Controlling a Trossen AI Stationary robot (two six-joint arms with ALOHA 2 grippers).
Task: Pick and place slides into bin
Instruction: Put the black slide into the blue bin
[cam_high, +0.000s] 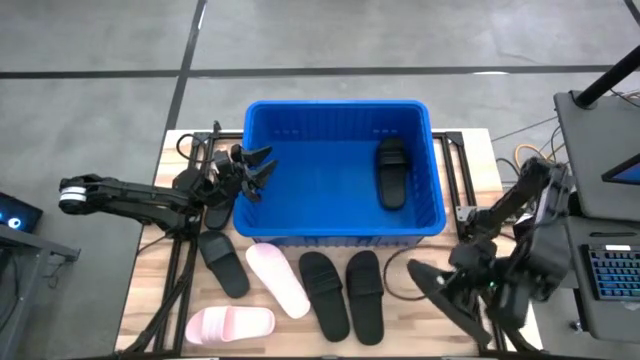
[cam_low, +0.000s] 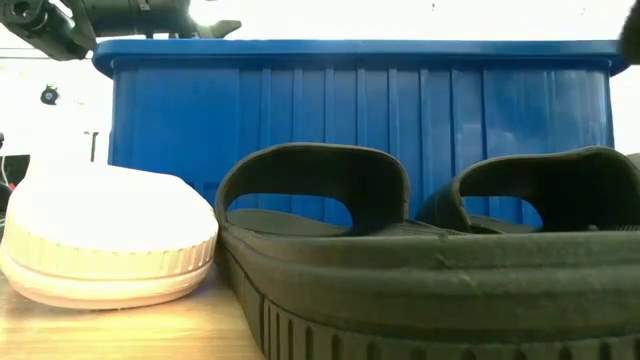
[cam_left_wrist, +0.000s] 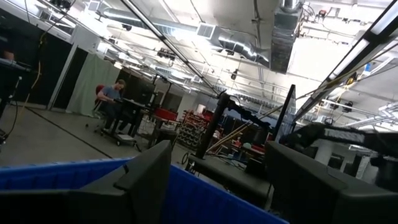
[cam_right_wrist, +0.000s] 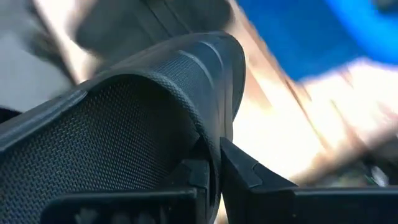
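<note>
- Black slides (cam_low: 420, 270) fill the low view, on the bench (cam_high: 400, 330).
- Blue bin (cam_high: 300, 170) holds one black slide (cam_high: 391, 172); six wait outside.
- Right hand (cam_high: 440, 285) pinches a black slide (cam_right_wrist: 143, 118).
- Left hand (cam_high: 262, 172) hovers open, empty, over the bin's rim.

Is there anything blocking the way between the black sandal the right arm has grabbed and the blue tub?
Nothing visible lies between them. The right gripper holds a black slide at the table's front right. Only the blue bin's front wall stands ahead, so the slide must go over the rim. The left gripper hovers at the far left rim.
</note>
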